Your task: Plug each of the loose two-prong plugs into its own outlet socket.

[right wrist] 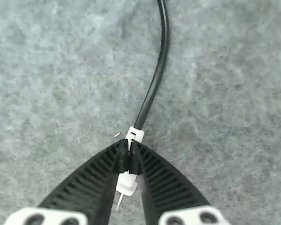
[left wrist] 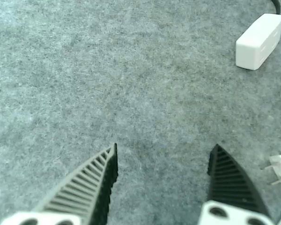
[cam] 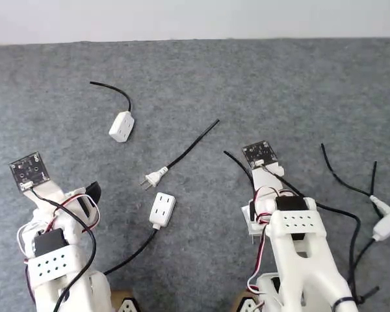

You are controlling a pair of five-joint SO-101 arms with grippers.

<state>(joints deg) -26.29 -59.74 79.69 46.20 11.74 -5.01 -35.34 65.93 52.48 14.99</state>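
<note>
Plug (right wrist: 125, 183), small white body, black cord (right wrist: 157, 79), pinched by right gripper (right wrist: 127, 146)

Grey felt covers the table (cam: 260, 84). On it lie a white outlet socket (cam: 121, 126) with a black cord, a loose two-prong plug (cam: 157, 176) on its cable, a second socket (cam: 162, 209) just beside that plug, and a white fitting (cam: 388, 225) among black cables.
</note>
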